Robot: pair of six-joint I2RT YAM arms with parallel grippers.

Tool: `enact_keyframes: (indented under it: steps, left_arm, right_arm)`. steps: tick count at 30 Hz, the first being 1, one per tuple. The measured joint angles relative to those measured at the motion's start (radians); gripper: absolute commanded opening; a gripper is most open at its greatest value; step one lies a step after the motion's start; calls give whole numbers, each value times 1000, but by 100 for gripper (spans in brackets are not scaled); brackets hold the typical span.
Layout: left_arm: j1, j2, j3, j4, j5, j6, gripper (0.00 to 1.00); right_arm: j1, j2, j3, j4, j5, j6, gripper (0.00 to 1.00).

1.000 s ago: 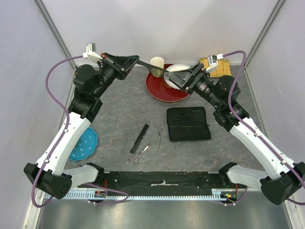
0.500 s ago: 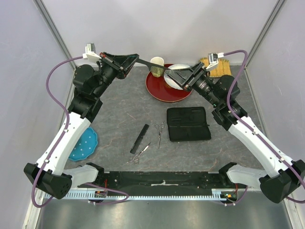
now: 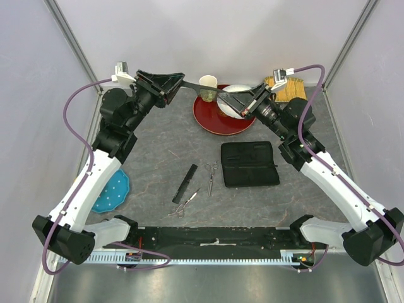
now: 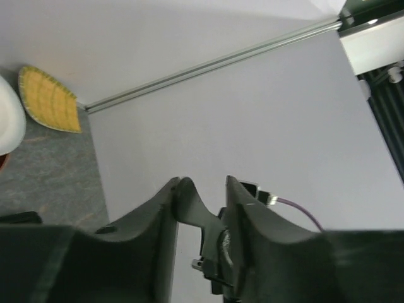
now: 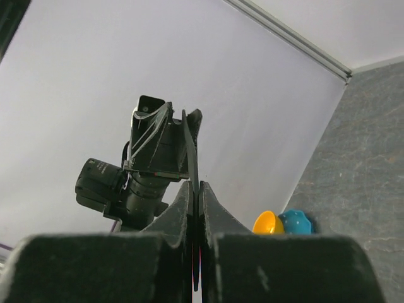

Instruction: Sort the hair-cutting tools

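- Handling: the long flat black comb (image 3: 197, 86) is prob. light, thin and a bit flexy lengthwise. Smooth plastic, so likely slippery. Best pinched across its flat faces nr one end, not on the teeth.
- Looks: slim dark strip, edge-on in the right wrist view; teeth too fine to make out.
- Where: up in the air beyond the far side of the black case (image 3: 249, 164), spanning btwn both arms.
- R side: right gripper (image 5: 194, 187) is clamped on one end, pads flat against the comb's faces.
- L side: left gripper (image 4: 203, 187) has fingers parted w/ a clear gap. The comb's other end sits by one finger; contact unclear.
- On the table left of the case: near scissors (image 3: 210, 170), far scissors (image 3: 186, 203), shorter black comb (image 3: 185, 183). The scissors are prob. stiff, heavier, pointy.
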Motion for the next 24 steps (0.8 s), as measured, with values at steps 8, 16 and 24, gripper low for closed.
enact_keyframes:
  steps: [8, 16, 24]
  left_arm:
    - [48, -103, -130, -132, 5, 59, 71]
    - [63, -209, -294, -284, 153, 293, 68]
    - [-129, 196, -369, -278, 319, 415, 64]
  right_arm:
    - [-46, 10, 27, -156, -34, -73, 0]
    - [-302, -23, 31, -570, -95, -303, 0]
    - [-376, -165, -39, -952, -59, -503, 0]
